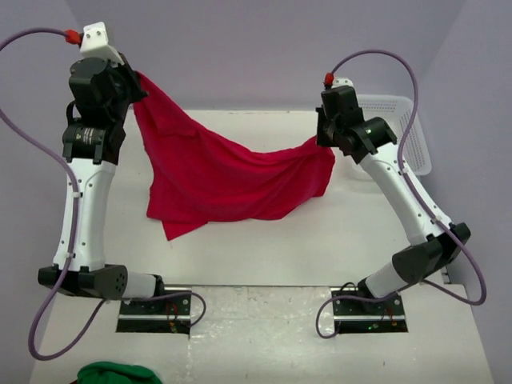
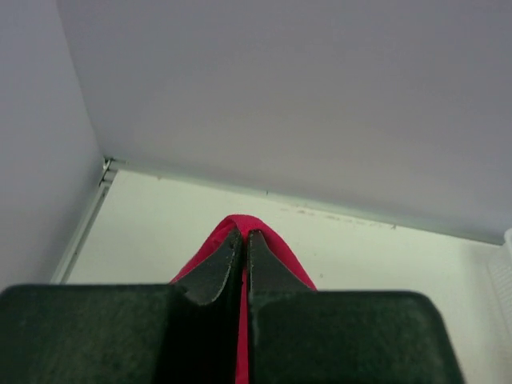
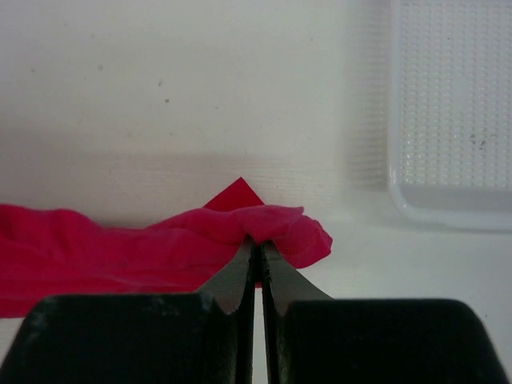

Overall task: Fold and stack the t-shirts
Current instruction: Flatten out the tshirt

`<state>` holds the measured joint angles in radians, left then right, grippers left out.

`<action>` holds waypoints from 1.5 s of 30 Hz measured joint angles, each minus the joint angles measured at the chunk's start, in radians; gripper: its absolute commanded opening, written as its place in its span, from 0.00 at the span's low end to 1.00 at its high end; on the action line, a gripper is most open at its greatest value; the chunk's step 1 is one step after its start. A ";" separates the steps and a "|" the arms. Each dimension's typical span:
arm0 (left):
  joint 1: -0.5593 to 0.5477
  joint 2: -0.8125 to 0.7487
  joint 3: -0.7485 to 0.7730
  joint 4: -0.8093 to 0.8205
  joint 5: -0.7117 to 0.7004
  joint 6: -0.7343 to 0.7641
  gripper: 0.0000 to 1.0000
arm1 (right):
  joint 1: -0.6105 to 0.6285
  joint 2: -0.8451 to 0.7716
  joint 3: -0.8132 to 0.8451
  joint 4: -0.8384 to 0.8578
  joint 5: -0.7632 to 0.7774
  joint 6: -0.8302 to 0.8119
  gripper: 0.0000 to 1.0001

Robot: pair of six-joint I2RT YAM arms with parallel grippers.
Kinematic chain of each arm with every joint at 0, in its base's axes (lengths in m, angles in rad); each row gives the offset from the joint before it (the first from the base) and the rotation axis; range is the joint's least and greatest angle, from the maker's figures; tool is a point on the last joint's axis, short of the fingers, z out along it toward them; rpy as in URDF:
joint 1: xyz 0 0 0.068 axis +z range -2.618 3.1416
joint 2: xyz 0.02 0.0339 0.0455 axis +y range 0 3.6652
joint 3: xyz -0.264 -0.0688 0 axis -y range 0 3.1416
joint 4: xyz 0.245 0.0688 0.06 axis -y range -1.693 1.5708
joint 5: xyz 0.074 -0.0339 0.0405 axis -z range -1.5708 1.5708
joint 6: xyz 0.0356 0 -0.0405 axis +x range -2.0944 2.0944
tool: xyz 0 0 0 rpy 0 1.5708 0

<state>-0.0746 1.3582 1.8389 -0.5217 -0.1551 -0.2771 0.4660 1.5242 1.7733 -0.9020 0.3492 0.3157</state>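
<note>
At the far left, near the front edge, a bundle of green cloth (image 1: pixel 112 373) is lying beside the left arm's base. Above it the left arm is reaching up high, and the left gripper (image 1: pixel 132 80) is clenching one corner of the red t-shirt (image 1: pixel 224 180). In the left wrist view the left gripper (image 2: pixel 244 234) is showing its two dark fingers (image 2: pixel 212 276) pressed together, with a small fold of the t-shirt (image 2: pixel 238 222) poking out past the tips and a thin red strip running down between them.

From that raised corner the t-shirt is hanging open in the air, sloping down to the right across the middle of the white table (image 1: pixel 264 248). Its lower edge is drooping toward the tabletop with one point dangling at the lower left; whether it is touching the surface cannot be told.

Further right, the right gripper (image 1: pixel 324 136) is sitting lower than the left one and is grasping the opposite end of the t-shirt. The right wrist view is showing the right gripper (image 3: pixel 258 242) pinched tight on a bunched ridge of the t-shirt (image 3: pixel 120 252), with the rest of the cloth trailing off to the left.

At the far right, a white mesh basket (image 1: pixel 416 144) is standing on the table behind the right arm, apart from the t-shirt; its rim and netted wall (image 3: pixel 452 104) are filling the upper right of the right wrist view.
</note>
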 measured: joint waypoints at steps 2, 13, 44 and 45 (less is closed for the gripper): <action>0.000 0.024 -0.014 -0.028 -0.002 0.000 0.00 | 0.001 0.021 -0.026 0.007 0.000 -0.001 0.00; 0.000 0.270 0.365 -0.094 0.069 0.010 0.00 | -0.056 0.271 0.356 -0.015 -0.015 -0.047 0.00; -0.031 0.039 -0.325 0.172 0.265 -0.112 0.00 | -0.068 0.081 -0.162 0.097 -0.400 -0.037 0.00; -0.033 0.053 -0.402 0.147 0.251 -0.127 0.00 | -0.058 0.092 -0.240 0.105 -0.402 -0.028 0.00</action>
<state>-0.1078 1.4113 1.4364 -0.3748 0.0959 -0.4038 0.4084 1.6157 1.5333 -0.7975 -0.0528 0.2878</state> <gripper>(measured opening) 0.005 0.010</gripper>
